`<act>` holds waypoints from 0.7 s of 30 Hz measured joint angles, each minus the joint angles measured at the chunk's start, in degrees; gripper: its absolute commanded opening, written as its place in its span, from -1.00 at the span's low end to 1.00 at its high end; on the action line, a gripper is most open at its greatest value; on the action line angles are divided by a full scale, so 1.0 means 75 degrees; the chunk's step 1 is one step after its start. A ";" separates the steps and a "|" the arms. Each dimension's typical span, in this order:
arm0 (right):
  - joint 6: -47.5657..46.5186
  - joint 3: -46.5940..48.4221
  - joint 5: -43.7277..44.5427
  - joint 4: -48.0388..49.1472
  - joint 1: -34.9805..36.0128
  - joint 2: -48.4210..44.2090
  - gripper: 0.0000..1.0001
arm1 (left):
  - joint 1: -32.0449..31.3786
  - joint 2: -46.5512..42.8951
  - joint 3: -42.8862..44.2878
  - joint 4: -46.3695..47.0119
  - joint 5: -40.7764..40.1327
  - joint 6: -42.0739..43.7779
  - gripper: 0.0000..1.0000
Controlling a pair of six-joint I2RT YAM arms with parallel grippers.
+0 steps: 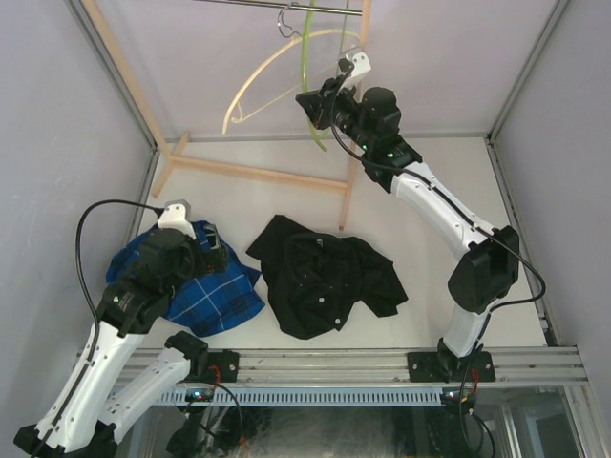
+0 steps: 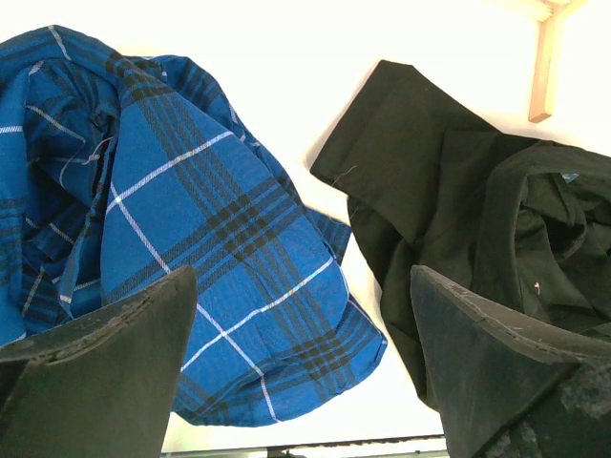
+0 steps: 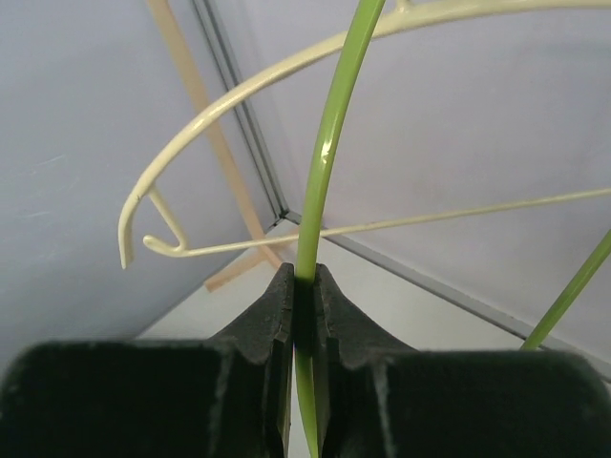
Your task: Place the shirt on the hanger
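The black shirt (image 1: 325,275) lies crumpled on the table's middle; it also shows at the right of the left wrist view (image 2: 477,210). The lime-green hanger (image 1: 305,57) hangs from the rail at the back. My right gripper (image 1: 313,103) is raised there and shut on the hanger's green arm (image 3: 329,153), which runs up between the closed fingers (image 3: 277,305). My left gripper (image 1: 212,243) is open and empty, raised over the blue plaid shirt, its fingers (image 2: 105,353) apart.
A blue plaid shirt (image 1: 200,281) lies at the left under my left arm. A cream hanger (image 1: 258,81) hangs beside the green one. A wooden rack frame (image 1: 258,174) stands at the back. Grey walls enclose the sides.
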 measured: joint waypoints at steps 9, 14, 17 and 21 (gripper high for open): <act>0.0125 -0.1521 0.0076 0.0160 -0.0026 -0.0580 -1.00 | 0.0000 -0.0385 -0.0117 0.0128 0.0198 0.0076 1.00; 0.0367 -0.2620 0.0119 0.0388 -0.0029 -0.1268 -1.00 | 0.0000 -0.0831 -0.0169 0.0230 0.0213 0.0096 1.00; 0.0478 -0.3194 0.0154 0.0600 0.0038 -0.1716 -1.00 | 0.0000 -0.0880 -0.0169 0.0242 0.0207 0.0128 1.00; 0.0618 -0.3832 0.0236 0.0924 0.0192 -0.2238 -1.00 | 0.0000 -0.0886 -0.0169 0.0262 0.0207 0.0134 1.00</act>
